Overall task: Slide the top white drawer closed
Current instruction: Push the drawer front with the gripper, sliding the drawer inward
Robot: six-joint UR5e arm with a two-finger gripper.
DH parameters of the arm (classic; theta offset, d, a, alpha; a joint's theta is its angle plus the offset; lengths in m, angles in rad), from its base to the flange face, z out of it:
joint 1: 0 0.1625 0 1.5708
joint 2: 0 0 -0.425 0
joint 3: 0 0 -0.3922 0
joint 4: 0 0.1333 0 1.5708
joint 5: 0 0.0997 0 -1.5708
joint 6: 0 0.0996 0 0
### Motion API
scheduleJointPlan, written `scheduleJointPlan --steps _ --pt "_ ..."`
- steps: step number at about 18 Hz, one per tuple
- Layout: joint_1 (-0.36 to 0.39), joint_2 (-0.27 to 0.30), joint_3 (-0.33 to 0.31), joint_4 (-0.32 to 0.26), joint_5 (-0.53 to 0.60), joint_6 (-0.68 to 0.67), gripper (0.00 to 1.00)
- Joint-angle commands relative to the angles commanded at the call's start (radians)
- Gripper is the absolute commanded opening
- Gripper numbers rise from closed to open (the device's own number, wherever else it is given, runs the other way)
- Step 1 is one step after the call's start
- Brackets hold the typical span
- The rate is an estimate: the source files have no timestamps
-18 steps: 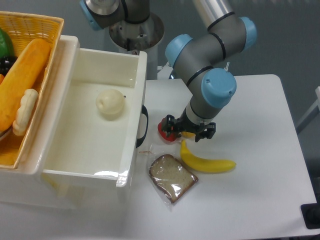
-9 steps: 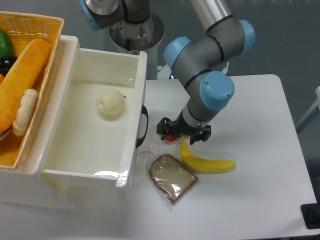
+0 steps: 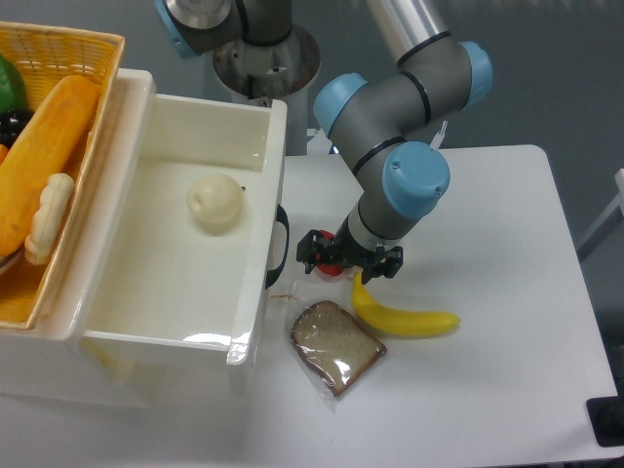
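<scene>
Clearly the approach is the step in hand: in the fixed camera's view the top white drawer [image 3: 185,244] stands pulled far out of its cabinet at the left of the desk [image 3: 487,370], a pale round fruit [image 3: 214,203] lying inside, and the jaws [image 3: 348,263] hang low just to the right of the black curved handle [image 3: 279,247], not touching it. The jaws are parted wide; something red [image 3: 334,261] sits under them. The next move, I judge, calls for bringing them against the front panel and pushing leftward, straight along the drawer's run. Room is tight below: a bagged bread slice [image 3: 336,346] and a banana [image 3: 402,317] lie near, the basket [image 3: 44,146] borders the far left edge, while the desk's right half is open
</scene>
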Motion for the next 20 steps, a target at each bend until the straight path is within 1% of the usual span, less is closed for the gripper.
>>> scheduleJointPlan --steps 9,20 --pt "-0.006 0.003 0.000 0.000 0.000 0.005 1.00" --pt "-0.031 0.005 -0.002 -0.002 -0.002 0.006 1.00"
